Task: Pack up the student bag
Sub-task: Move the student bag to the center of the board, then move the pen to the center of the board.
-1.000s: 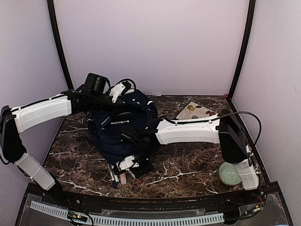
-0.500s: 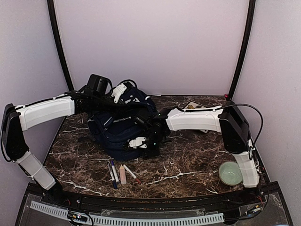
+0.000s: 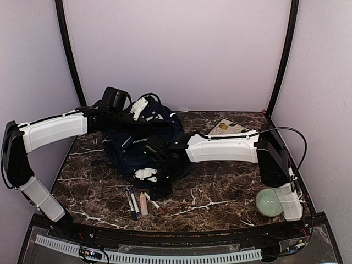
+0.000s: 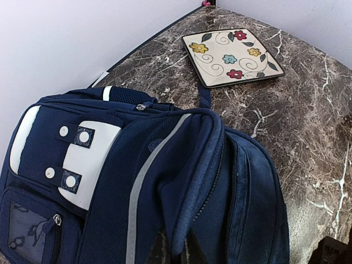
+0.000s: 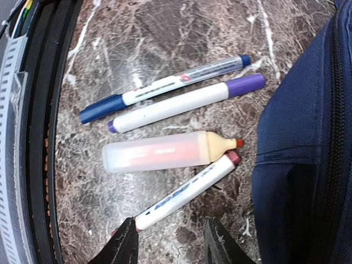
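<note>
Student bag sits beside pens; right pincer spread above them, left pincer state unclear.

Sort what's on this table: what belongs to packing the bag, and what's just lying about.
Belongs to the job:
- student bag
- blue-capped pen, purple-capped marker, orange-tipped highlighter and red-tipped marker, lying in front of the bag and probably meant to go in
- right hand, open above them

Just lying about:
- flowered plate
- green bowl
</note>
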Robot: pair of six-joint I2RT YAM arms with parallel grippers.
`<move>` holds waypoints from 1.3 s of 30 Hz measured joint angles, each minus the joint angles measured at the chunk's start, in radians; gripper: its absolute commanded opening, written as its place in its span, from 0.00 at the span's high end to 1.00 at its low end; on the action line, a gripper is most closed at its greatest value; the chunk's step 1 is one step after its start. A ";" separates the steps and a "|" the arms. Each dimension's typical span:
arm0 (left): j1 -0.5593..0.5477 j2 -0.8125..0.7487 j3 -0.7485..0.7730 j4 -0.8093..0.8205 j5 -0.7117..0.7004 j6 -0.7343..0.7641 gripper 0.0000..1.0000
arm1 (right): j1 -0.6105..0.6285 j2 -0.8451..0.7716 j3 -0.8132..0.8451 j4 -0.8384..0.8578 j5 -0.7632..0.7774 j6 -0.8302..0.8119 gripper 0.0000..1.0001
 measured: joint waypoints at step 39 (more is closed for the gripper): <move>0.000 0.000 0.000 -0.002 0.003 0.001 1.00 | 0.025 0.090 0.046 -0.090 0.296 -0.115 0.82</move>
